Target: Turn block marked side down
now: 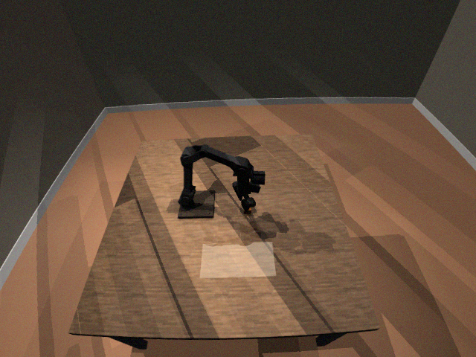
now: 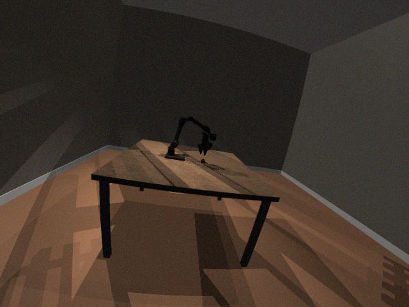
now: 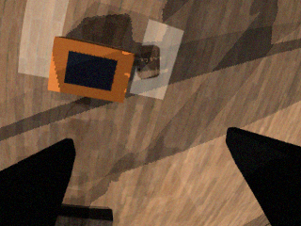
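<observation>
One orange block (image 3: 92, 70), dark marked face up, unlettered, fingers spread above.

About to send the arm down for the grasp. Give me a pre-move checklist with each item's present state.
1. End effector open and empty: ok.
2. Block in wrist view: ok.
3. Marked dark side up, so the flip is not yet done: ok.
4. Block flat on the table: ok.
5. Block centred between the fingers: not ok; it lies ahead and off to one side.
6. Small grey object beside the block, touching or apart: cannot tell.
</observation>
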Controlling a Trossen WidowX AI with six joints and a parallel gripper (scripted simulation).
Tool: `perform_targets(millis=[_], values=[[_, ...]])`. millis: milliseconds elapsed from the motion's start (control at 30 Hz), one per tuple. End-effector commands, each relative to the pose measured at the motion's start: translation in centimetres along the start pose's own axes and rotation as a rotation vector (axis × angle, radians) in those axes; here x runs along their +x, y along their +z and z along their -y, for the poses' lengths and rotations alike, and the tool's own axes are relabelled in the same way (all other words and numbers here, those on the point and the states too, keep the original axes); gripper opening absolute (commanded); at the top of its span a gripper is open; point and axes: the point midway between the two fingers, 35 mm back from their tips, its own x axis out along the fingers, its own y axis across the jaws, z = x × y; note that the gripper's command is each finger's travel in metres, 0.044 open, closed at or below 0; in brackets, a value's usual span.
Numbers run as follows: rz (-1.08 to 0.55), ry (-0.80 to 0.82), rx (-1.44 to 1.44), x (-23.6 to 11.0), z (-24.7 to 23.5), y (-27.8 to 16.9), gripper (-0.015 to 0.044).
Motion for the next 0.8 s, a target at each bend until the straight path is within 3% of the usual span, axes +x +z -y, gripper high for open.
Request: perform_targets(millis=[0, 400, 533, 767], values=[[0.040, 0.166, 0.304, -1.7, -2.7, 2.8, 0.0440], [0.040, 0.166, 0.304, -1.5, -2.6, 2.8, 0.0440], [0.040, 0.166, 0.304, 1.6, -3.1, 3.0, 0.0440], [0.040, 0.166, 0.304, 2.8, -3.3, 3.0, 0.0440]])
